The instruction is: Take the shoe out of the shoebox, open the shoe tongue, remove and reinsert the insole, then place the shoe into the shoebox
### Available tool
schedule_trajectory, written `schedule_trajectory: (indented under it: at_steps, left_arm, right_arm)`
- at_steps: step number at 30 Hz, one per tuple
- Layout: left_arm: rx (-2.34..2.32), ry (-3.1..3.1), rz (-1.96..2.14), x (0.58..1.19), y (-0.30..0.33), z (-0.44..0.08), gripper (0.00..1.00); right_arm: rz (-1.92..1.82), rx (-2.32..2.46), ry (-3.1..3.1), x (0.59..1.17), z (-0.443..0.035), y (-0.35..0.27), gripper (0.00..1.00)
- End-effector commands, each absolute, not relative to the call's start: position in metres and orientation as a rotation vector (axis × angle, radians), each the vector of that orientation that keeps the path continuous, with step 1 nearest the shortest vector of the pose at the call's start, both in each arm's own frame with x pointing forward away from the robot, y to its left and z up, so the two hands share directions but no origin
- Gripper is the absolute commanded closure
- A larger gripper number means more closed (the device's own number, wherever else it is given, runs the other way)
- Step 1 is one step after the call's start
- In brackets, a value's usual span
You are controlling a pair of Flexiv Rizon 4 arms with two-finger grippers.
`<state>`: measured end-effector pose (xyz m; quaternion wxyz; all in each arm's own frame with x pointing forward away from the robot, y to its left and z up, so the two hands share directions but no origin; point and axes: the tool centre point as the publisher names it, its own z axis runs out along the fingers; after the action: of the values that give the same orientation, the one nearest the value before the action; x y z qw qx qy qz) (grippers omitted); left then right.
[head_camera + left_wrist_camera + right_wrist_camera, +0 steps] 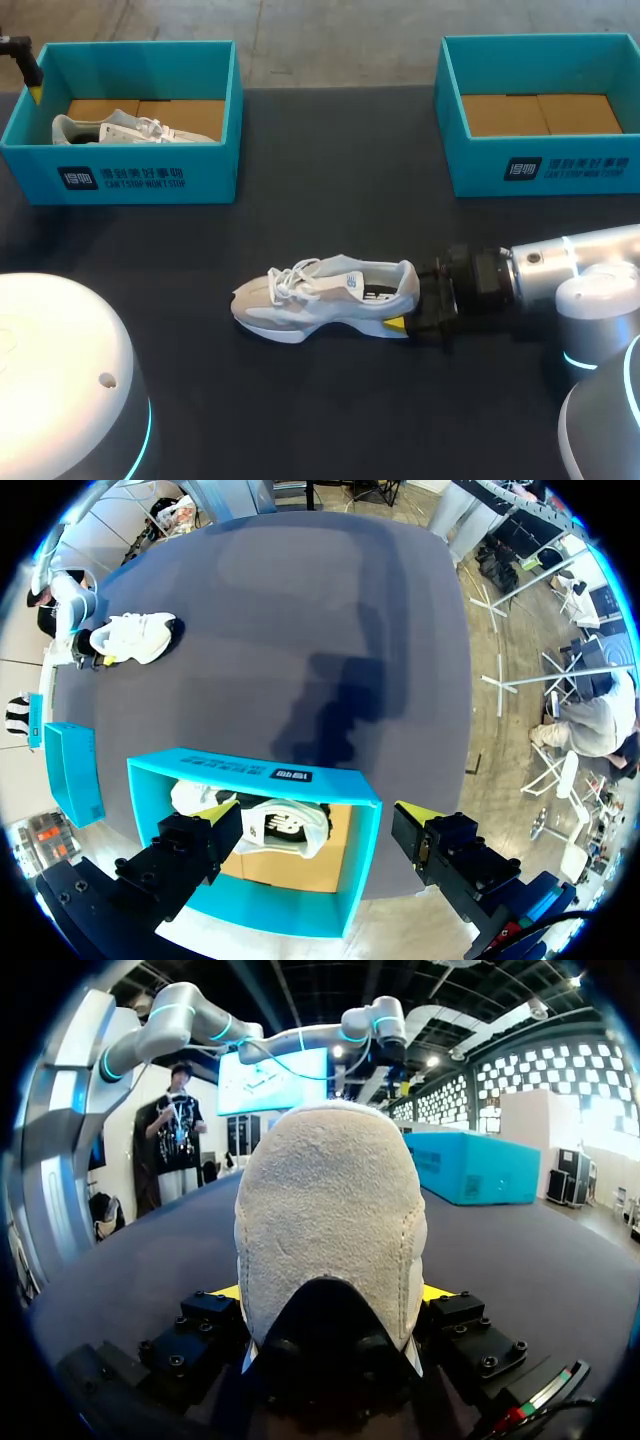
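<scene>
On table (330,420): sneaker (325,290), heel clamped by my right gripper (407,308); left gripper (308,815) spread wide. Risk, I judged: heel-only hold could slip.

Bright, even overhead light covers the dark grey matte bench (330,400) without glare. The grey-white laced sneaker (325,295) throws a thin soft shadow. In the left wrist view a blocky shadow (340,705) lies mid-bench; bench edges bow.

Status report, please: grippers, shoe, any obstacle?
Right gripper shut on shoe at heel, shoe on table. Left gripper open above left shoebox. No obstacle near shoe.
</scene>
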<state>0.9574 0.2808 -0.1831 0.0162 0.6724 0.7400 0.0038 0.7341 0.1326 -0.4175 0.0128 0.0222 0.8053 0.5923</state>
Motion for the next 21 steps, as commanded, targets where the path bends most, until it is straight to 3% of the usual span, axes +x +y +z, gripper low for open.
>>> schedule_trajectory:
  at_steps: [1, 21]
  left_arm:
    - [2.091, 2.301, 0.016, 0.956, 0.281, -0.183, 0.0]
    - [2.097, 2.341, -0.078, 0.925, 0.234, -0.172, 0.0]
  right_arm:
    - [1.842, 0.07, 2.514, 0.736, -0.419, 0.135, 1.0]
    - [1.842, 0.07, 2.514, 0.736, -0.419, 0.135, 1.0]
